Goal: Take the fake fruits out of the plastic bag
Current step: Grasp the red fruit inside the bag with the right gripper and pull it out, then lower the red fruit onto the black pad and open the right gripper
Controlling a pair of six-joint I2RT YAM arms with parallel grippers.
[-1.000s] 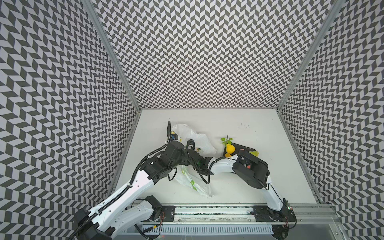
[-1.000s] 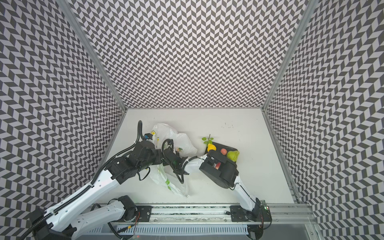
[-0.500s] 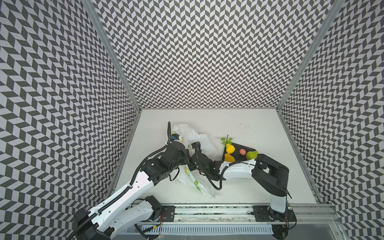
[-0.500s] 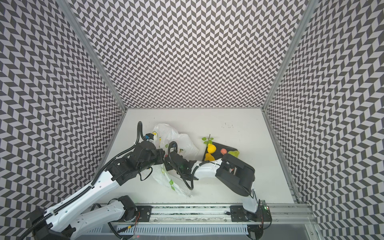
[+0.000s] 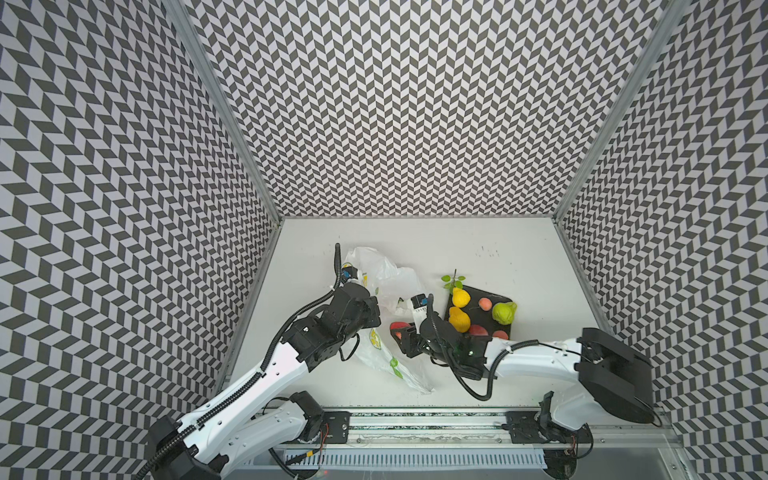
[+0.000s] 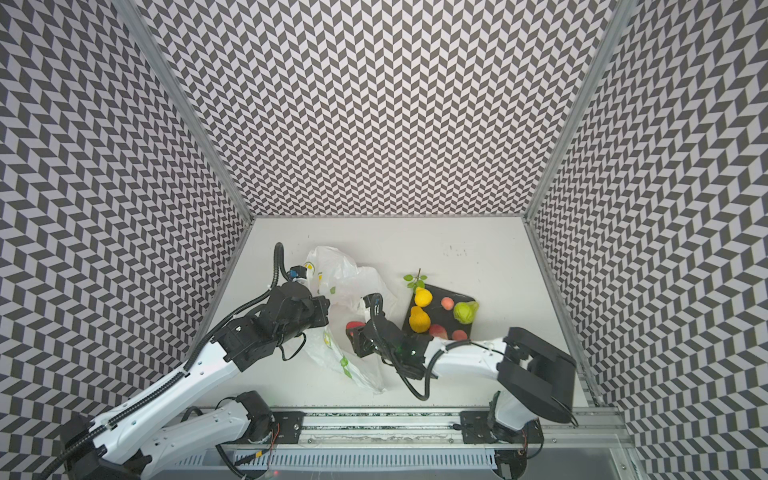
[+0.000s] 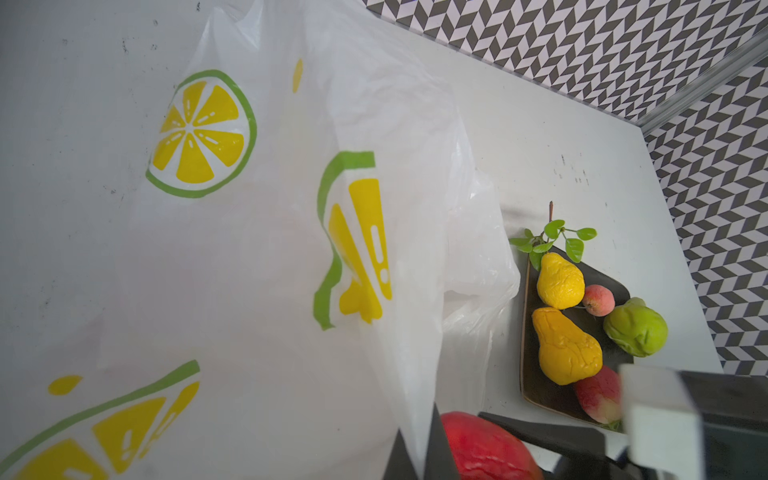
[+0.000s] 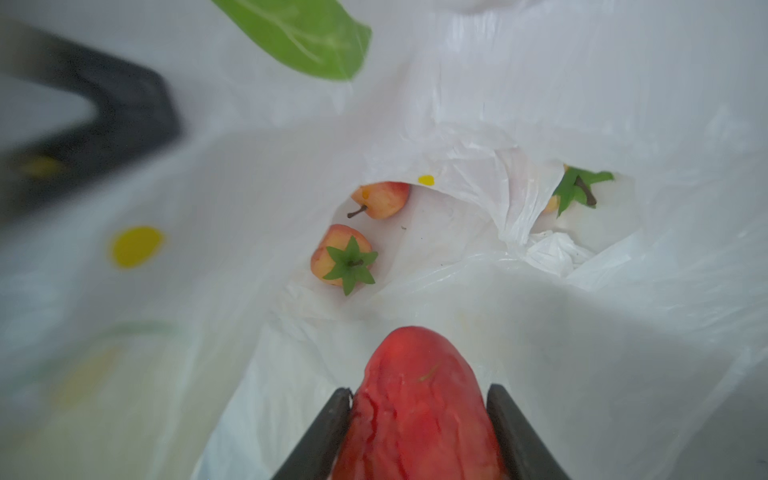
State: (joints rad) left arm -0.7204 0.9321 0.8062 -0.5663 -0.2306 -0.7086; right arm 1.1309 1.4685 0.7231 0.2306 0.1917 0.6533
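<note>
At the open mouth of the plastic bag (image 5: 390, 276): the right hand (image 5: 401, 334), clamped on a glossy red fruit (image 5: 397, 325). In the right wrist view, dark fingers (image 8: 332, 419) tight against both flanks of that fruit, its rounded tip toward the bag's interior.

On the bag's other side, the left hand (image 5: 374, 309), pinched together on the thin film. In the left wrist view, film stretched close before the lens, printed with yellow-green lemon slices.

Deeper inside the bag, past the red fruit: a stemmed red-and-yellow fruit (image 8: 380, 199) and a green-capped fruit (image 8: 343, 259), close together on the crinkled floor. Farther along, a green-leaved piece (image 8: 575, 189), half hidden behind a crumpled fold, too covered to name.

Just beside the bag, toward the right arm's side, a dark square plate (image 5: 498, 300) flat on the white surface (image 5: 478, 245). On it, two yellow fruits (image 5: 460, 297), a small pinkish fruit (image 5: 484, 304) and a green fruit (image 5: 505, 312) at the far side, with two reddish fruits (image 5: 477, 330) at the near edge. A leafy sprig (image 5: 453, 282) jutting past the plate's far corner onto the surface.
</note>
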